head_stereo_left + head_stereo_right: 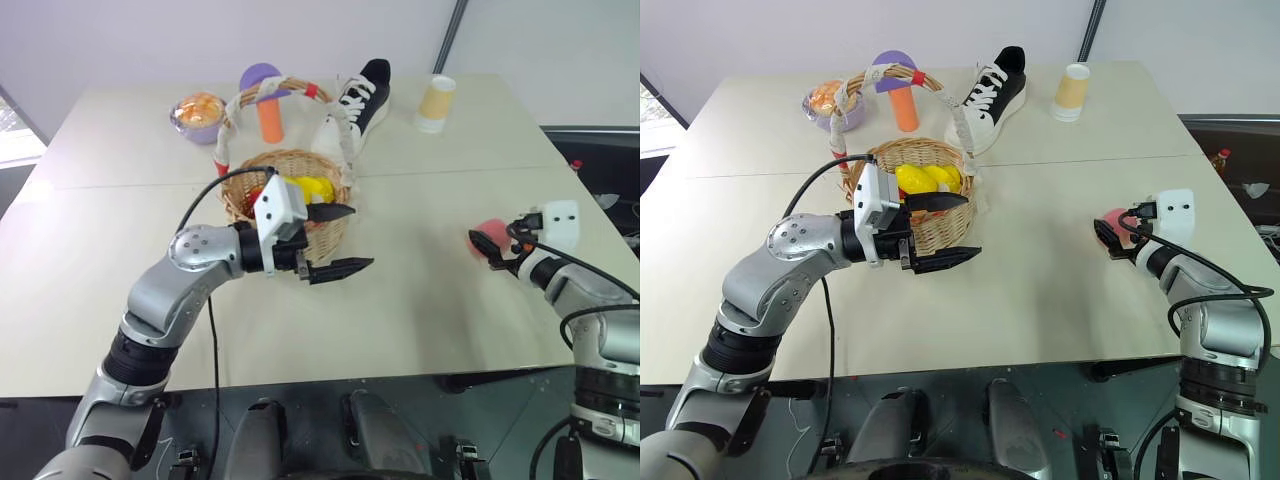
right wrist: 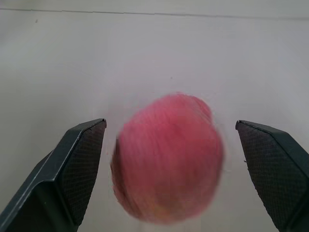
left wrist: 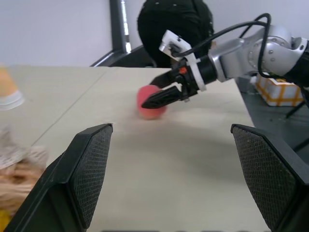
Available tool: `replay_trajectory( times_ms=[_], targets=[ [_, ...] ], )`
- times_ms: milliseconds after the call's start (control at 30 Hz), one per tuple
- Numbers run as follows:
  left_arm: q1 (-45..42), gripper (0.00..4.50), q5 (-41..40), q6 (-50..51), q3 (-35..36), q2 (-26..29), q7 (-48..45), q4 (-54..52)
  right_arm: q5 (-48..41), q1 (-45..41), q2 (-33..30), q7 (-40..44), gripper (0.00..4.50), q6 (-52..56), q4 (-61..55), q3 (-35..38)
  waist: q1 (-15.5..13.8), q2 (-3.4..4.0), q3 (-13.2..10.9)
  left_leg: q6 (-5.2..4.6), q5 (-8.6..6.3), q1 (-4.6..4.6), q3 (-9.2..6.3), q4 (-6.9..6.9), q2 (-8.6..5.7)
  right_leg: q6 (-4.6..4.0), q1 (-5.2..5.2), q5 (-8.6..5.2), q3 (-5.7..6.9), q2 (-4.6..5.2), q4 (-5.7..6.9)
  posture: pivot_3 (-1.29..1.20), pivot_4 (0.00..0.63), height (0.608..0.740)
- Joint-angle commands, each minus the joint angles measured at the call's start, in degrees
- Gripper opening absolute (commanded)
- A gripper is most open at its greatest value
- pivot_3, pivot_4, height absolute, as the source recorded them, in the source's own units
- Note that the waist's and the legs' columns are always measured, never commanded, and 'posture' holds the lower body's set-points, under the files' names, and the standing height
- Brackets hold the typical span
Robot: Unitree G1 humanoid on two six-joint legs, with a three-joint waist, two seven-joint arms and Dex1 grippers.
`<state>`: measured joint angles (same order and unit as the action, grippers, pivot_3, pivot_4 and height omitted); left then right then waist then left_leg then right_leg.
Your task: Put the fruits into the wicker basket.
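Yellow fruits (image 1: 928, 178) already lie in the basket (image 1: 940, 225); the peach (image 2: 169, 157) at four o'clock waits between the right gripper's (image 2: 174, 169) spread fingers, left gripper (image 1: 335, 240) agape.

Pink peach (image 2: 169, 169) on table; wicker basket (image 1: 930, 215) (upright) holds yellow fruits (image 1: 927, 179)

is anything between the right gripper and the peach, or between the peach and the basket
Nothing visible sits between the right gripper and the peach: its fingers are open on either side of it. Toward the basket the table is bare, but the open left gripper hovers at the basket's near side, along that route.
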<state>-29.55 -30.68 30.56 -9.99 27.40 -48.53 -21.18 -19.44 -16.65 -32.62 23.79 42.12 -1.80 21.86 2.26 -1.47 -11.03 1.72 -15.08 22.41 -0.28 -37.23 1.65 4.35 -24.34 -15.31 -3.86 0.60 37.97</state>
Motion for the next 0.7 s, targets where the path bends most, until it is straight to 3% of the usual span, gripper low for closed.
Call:
replay_trajectory(
  times_ms=[33,100,133,200,300,333,533,633,700],
  targets=[
    [0.2,4.22,-0.3,-0.2,1.0,0.1,0.3,-2.9,-1.0,-1.6,-0.2,-0.7,4.48,-0.5,1.2,1.8,0.0,0.00,0.0,0.00,0.00,0.00,0.00,0.00,0.00,0.00,0.00,0.00,0.00,0.00,0.00,0.00,0.150,0.740],
    [0.8,4.22,-0.4,-0.1,1.1,0.3,0.5,-3.5,-1.7,-1.6,-0.3,-0.5,4.48,-0.7,1.6,1.9,0.1,0.00,0.0,0.00,0.00,-0.01,-0.01,0.00,0.00,0.00,0.00,0.00,0.00,-0.02,0.01,0.00,0.150,0.740],
    [1.0,4.22,-0.3,-0.1,1.3,0.4,0.5,-3.6,-2.0,-1.5,-0.3,-0.5,4.24,-0.7,1.6,1.9,0.1,0.00,0.0,0.00,0.00,-0.01,-0.02,0.01,0.00,0.00,0.00,0.00,0.00,-0.03,0.01,0.00,0.150,0.740],
    [1.4,4.22,-0.3,-0.1,1.7,0.8,0.4,-3.7,-2.5,-1.2,-0.6,-0.5,3.67,-0.3,0.8,1.9,0.2,0.01,0.0,0.00,0.00,-0.01,-0.02,0.01,0.00,0.00,0.00,0.00,0.00,-0.03,0.01,0.00,0.150,0.740],
    [2.0,4.22,-0.2,-0.4,2.5,1.7,0.1,-3.6,-2.8,-0.4,-1.2,-0.1,2.21,-0.4,-1.9,1.0,0.3,0.02,0.0,0.00,0.00,-0.03,-0.01,0.02,0.02,0.00,0.00,0.00,-0.01,-0.05,0.02,0.00,0.150,0.740],
    [2.4,4.22,-0.3,-0.5,3.1,2.3,0.1,-3.5,-3.0,-0.2,-1.5,0.4,2.07,-0.1,-3.7,0.3,0.3,0.02,0.0,0.00,0.00,-0.03,-0.02,0.02,0.02,0.00,0.00,0.00,0.00,-0.05,0.02,0.00,0.150,0.740],
    [5.2,4.22,-6.9,2.5,15.1,6.5,1.4,-3.1,-9.0,-0.4,-5.7,12.6,2.07,-1.2,-23.0,-8.2,0.4,0.11,0.0,0.00,0.00,-0.02,-0.04,0.03,0.09,0.00,-0.08,-0.01,0.01,-0.11,0.04,0.00,0.150,0.740],
    [8.2,4.22,-8.5,3.4,23.3,11.7,0.5,-0.9,-14.7,-7.0,-3.8,15.6,2.07,1.2,-30.7,-14.9,1.2,0.14,-0.1,-0.01,-0.01,-0.05,-0.04,0.04,0.18,0.00,-0.12,0.00,-0.01,-0.19,0.06,0.00,0.150,0.740],
    [11.0,4.22,-7.5,2.9,26.2,14.8,-0.2,-0.1,-12.8,-13.8,1.2,12.3,2.07,1.5,-28.5,-20.8,1.4,0.08,0.0,-0.01,-0.01,-0.05,-0.07,0.05,0.18,-0.01,-0.11,-0.01,0.04,-0.19,0.08,0.00,0.150,0.740]
  ],
)
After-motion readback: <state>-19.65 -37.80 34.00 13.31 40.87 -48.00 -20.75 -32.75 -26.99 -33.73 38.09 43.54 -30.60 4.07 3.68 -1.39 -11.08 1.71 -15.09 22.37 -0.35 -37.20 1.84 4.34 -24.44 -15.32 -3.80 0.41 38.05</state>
